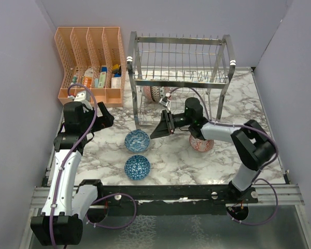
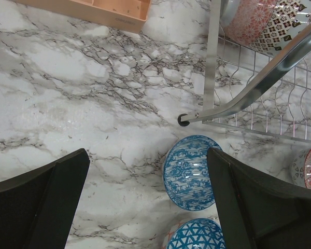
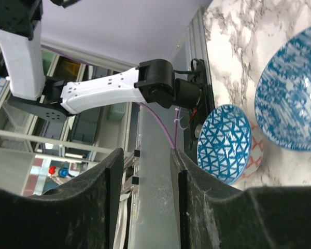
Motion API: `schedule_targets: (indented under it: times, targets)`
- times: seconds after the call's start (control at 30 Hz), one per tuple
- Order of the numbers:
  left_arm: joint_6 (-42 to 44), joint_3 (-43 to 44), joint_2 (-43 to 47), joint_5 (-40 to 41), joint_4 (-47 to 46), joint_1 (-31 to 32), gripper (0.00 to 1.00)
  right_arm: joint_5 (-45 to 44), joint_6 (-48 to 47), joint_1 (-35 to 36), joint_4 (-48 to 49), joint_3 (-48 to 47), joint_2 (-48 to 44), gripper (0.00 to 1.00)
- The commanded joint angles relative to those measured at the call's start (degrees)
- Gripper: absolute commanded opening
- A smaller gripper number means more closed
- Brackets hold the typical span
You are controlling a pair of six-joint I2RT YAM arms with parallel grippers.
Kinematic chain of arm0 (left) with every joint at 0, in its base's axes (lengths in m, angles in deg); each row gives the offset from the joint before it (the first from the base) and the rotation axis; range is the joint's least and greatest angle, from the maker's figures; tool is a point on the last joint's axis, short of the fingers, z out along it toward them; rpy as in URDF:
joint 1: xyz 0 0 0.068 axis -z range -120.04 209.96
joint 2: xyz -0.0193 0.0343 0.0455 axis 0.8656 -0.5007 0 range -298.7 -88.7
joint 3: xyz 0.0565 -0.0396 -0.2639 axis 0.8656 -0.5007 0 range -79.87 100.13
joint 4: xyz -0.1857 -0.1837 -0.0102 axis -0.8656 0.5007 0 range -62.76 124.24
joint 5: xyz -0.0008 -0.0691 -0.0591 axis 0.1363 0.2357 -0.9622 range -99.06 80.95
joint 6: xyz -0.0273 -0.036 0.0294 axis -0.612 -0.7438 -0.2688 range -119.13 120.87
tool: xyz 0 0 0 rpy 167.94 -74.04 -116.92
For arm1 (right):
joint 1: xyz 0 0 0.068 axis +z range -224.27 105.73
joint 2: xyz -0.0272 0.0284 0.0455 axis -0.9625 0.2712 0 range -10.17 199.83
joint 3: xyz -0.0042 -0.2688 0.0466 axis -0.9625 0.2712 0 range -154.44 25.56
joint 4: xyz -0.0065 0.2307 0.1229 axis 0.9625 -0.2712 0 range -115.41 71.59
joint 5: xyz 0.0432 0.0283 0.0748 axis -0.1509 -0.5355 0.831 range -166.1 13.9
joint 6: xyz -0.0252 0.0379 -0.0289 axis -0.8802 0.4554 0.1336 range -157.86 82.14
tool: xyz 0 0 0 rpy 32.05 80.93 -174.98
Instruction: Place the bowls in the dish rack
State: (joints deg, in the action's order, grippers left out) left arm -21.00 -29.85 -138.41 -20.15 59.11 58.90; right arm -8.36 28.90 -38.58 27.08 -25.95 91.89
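Closest to the arm bases, the triangle-patterned blue bowl sits upright on the marble bench. The left wrist view cuts it off at the bottom edge. Just beyond it, with a small gap between, stands the scroll-patterned blue bowl, also upright. The right wrist view clips this one at its right border.

The right end effector hangs high beside that second bowl. Its jaws are partly apart and only background shows in the gap, so it grips nothing. The left end effector hovers over bare marble to the left, jaws spread wide and empty. From its own camera the scroll-patterned bowl appears between the fingers, on the bench below them.

A red-and-white bowl lies on the bench under the right forearm, which hides much of it.

Farther back stands the dish rack. At its left end, on the lower level, there is a bowl with pink-red and dark-and-white panels. Wires and a rail cross it, and I cannot tell how it sits among the tines.

Left of the rack is an orange mesh file organizer. The items in it are too small to name.
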Motion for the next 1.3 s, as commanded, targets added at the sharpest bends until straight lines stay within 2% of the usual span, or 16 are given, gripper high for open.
schedule_targets:
  times: [0.0, 0.1, 0.2, 0.33, 0.43, 0.57, 0.67, 0.9, 1.1, 1.27]
  targets:
    - [0.7, 0.3, 1.0, -0.2, -0.1, -0.2, 0.99, -8.3, -15.7, 2.2, -23.4, 5.1, -9.0, 0.41]
    - [0.6, 0.4, 0.9, -0.4, -0.2, -0.2, 0.99, -11.9, -18.3, 3.1, -29.4, 9.5, -14.3, 0.41]
    - [0.5, 0.3, 0.9, -0.4, -0.1, -0.2, 0.99, -19.0, -23.6, 4.4, -40.8, 11.5, -20.3, 0.42]
    - [0.5, -0.2, 1.4, -0.3, -0.2, -0.2, 0.99, -33.2, -29.1, 5.6, -56.0, 11.6, -29.9, 0.51]
    - [0.1, -0.6, 1.5, -0.3, -0.2, -0.2, 0.99, -40.9, -31.3, 5.8, -63.8, 11.4, -35.0, 0.55]
    - [0.0, -1.0, 1.6, -0.4, -0.2, -0.2, 0.99, -49.4, -32.6, 6.5, -70.7, 11.1, -37.8, 0.58]
    - [0.1, -1.2, 1.6, -0.2, -0.4, -0.2, 0.99, -59.5, -33.1, 8.1, -76.0, 9.4, -38.2, 0.58]
    - [0.2, -1.9, 1.5, -0.1, -0.5, -0.2, 0.99, -73.3, -35.3, 8.5, -79.2, 5.9, -36.5, 0.59]
    - [0.3, -2.4, 1.2, 0.1, -0.8, -0.2, 0.99, -78.7, -38.1, 8.6, -76.0, 5.1, -35.2, 0.59]
    - [0.4, -2.7, 0.8, -0.1, -1.2, -0.2, 0.99, -81.6, -38.9, 8.6, -75.7, 4.6, -30.4, 0.59]
